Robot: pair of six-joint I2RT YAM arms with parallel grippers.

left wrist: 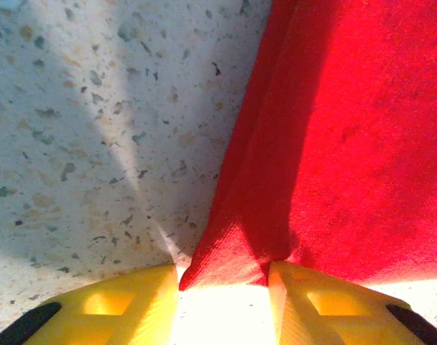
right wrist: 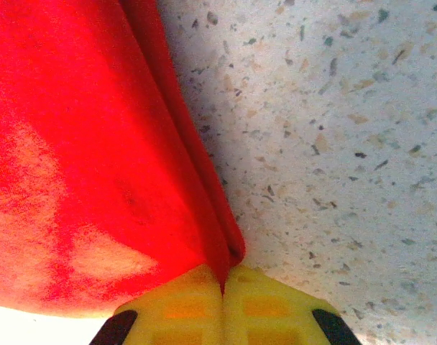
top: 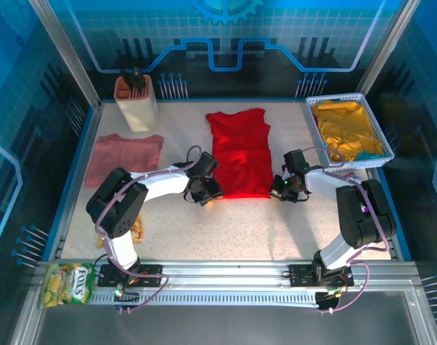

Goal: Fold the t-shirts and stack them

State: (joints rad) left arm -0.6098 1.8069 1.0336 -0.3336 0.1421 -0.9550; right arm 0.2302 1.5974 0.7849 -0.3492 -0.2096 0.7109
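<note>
Although the top view lays out the whole table, each arm's wrist covers the spot where its jaws meet the cloth. The red t-shirt lies mid-table as a long strip running front to back. The left gripper sits at its near left corner and the right gripper at its near right corner.

From the left wrist, the two yellow fingers stand apart with the shirt's corner between their tips. Strong glare washes out the gap below the cloth, so whether the pads press it is hard to tell.

From the right wrist, the jaws are closed, the fingers meeting on a thin folded edge of the red shirt. The frame cuts off their lower parts.

The pink t-shirt lies flat near the left edge, well apart from the red one, its near edge partly covered by the left arm. A beige container stands at the back left. At the right, a white basket holds yellow cloth. A small packet under the left arm is mostly hidden.
</note>
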